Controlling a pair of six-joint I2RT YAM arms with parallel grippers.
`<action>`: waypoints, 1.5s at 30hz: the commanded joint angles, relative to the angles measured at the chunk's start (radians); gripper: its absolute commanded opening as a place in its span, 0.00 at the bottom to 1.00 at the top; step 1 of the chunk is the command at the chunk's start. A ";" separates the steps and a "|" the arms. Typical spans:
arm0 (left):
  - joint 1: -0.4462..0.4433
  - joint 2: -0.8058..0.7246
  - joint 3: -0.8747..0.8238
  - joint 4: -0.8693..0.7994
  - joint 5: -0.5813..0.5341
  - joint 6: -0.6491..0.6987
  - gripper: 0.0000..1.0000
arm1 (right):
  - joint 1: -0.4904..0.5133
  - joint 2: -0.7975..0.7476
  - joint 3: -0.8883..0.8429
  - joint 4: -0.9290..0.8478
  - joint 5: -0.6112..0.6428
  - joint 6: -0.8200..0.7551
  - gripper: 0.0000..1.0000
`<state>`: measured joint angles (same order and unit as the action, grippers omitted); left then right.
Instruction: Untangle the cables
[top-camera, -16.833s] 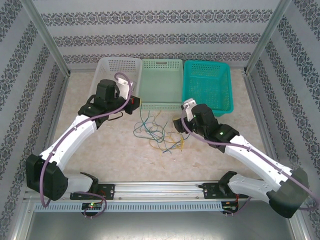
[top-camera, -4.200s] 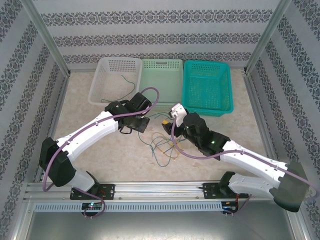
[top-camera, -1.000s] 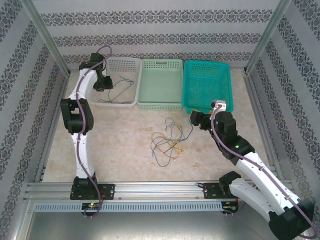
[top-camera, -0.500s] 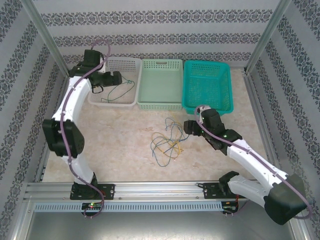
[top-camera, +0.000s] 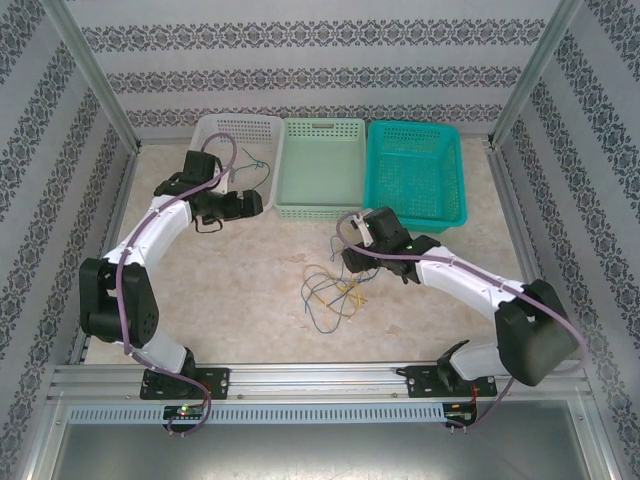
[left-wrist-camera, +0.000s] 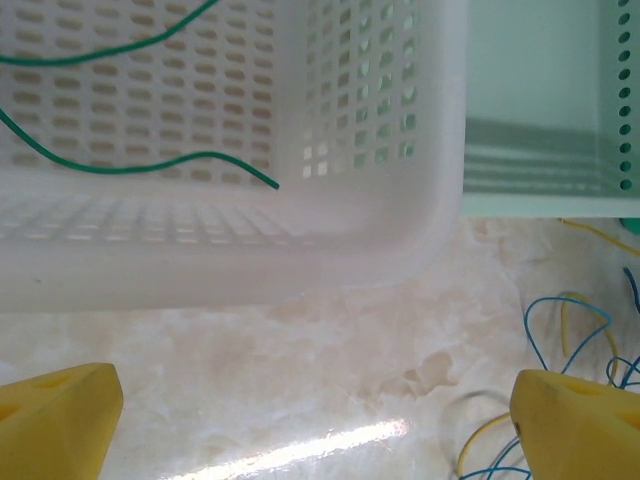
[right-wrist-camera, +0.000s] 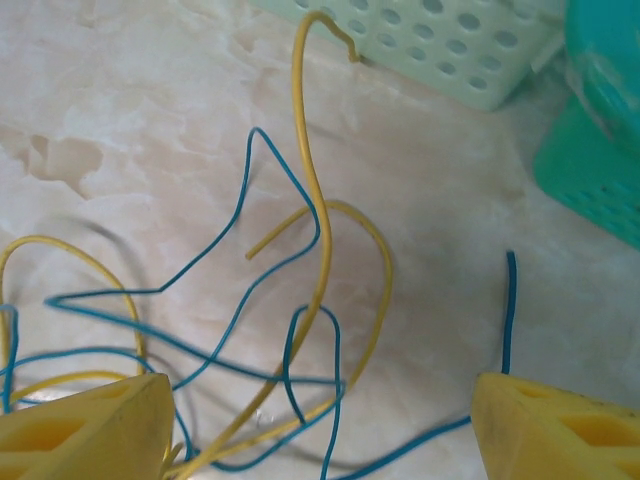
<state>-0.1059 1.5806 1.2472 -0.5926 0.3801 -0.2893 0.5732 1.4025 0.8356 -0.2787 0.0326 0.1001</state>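
Your tangle of thin yellow and blue wires (top-camera: 335, 290) lies in loose, overlapping loops near the middle of the marbled tabletop (top-camera: 230, 290). One long yellow strand crosses over the blue loops. A single dark green wire (left-wrist-camera: 150, 165) curls alone inside the white perforated plastic basket (left-wrist-camera: 400, 240) at the far left corner. Beside that basket, along the far edge, stand a pale green basket (top-camera: 322, 165) and a teal basket (top-camera: 415, 170). Your right gripper (right-wrist-camera: 320, 420) hovers over the tangle with its fingers spread; strands lie between them, none pinched. Your left gripper (left-wrist-camera: 320, 410) gapes wide and empty just outside the white basket's near wall.
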 joint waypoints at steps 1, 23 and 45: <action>-0.009 -0.051 -0.022 0.077 0.049 -0.028 1.00 | -0.008 0.067 0.055 0.028 0.007 -0.088 0.76; -0.009 -0.026 -0.029 0.085 0.080 -0.031 1.00 | 0.007 -0.193 0.057 0.002 0.021 -0.079 0.01; -0.094 -0.008 -0.025 0.125 0.106 -0.029 1.00 | -0.039 -0.296 0.541 -0.006 -0.156 0.012 0.00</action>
<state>-0.1806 1.5597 1.2232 -0.5137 0.4683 -0.3122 0.5449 1.0790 1.3304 -0.3019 -0.0772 0.0666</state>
